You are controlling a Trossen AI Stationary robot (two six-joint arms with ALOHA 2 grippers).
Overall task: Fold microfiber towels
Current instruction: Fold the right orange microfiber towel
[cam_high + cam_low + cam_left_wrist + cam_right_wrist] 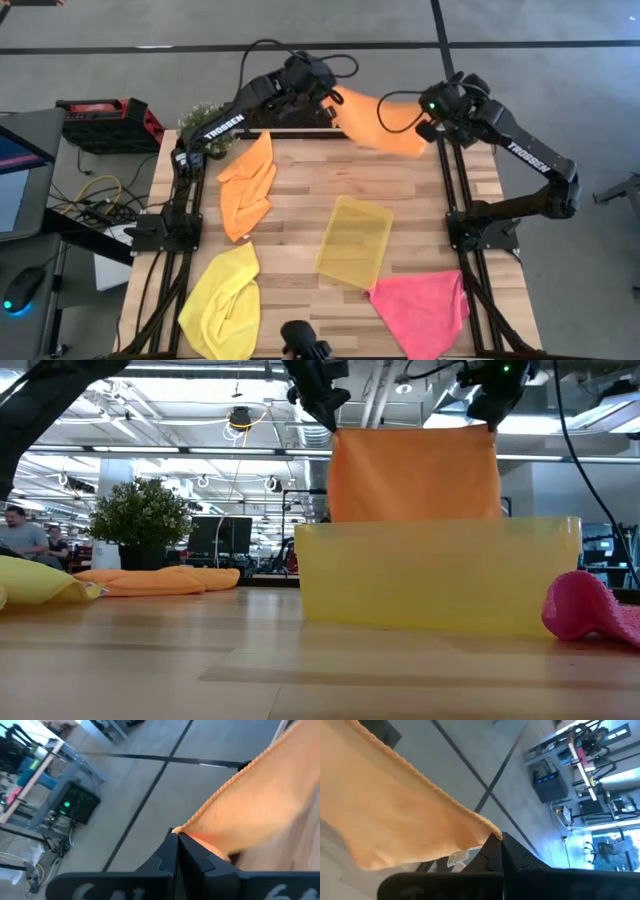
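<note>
Looks like a big open-plan robotics lab / tech office

Exposed ceiling ducts and strip lights (150, 450), monitors (222, 535) on desks, a potted plant (140, 520), a person (22, 532) seated, cables (95, 195) across the grey floor.
</note>
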